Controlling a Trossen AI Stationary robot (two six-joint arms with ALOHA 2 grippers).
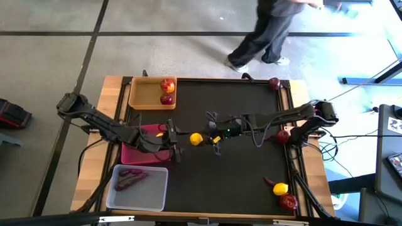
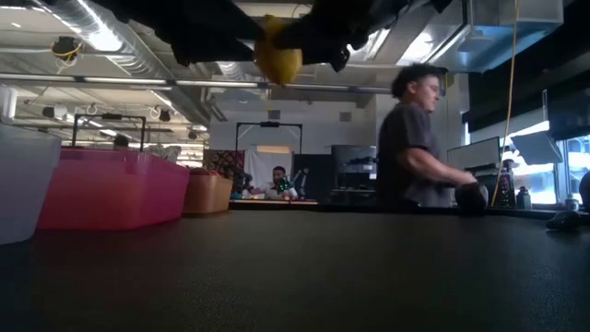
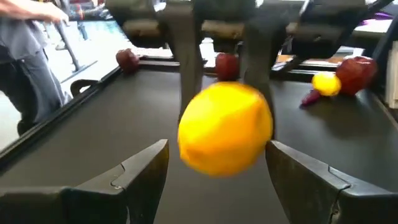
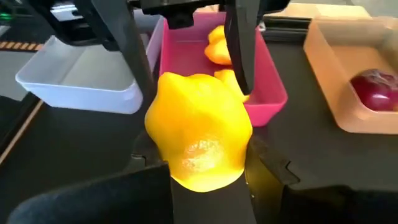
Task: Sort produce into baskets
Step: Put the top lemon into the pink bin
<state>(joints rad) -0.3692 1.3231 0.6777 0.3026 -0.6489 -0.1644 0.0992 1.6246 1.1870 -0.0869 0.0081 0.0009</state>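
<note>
Lemon (image 1: 196, 139) aloft over mid-bench, just beside pink tray (image 1: 133, 154). Right hand (image 1: 212, 139) and left hand (image 1: 178, 139) meet at it; the right one clamps it.

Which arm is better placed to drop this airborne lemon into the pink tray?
Left. The lemon hangs between the left gripper and right gripper, but the left one is beside the pink tray, where lemons already lie.
</note>
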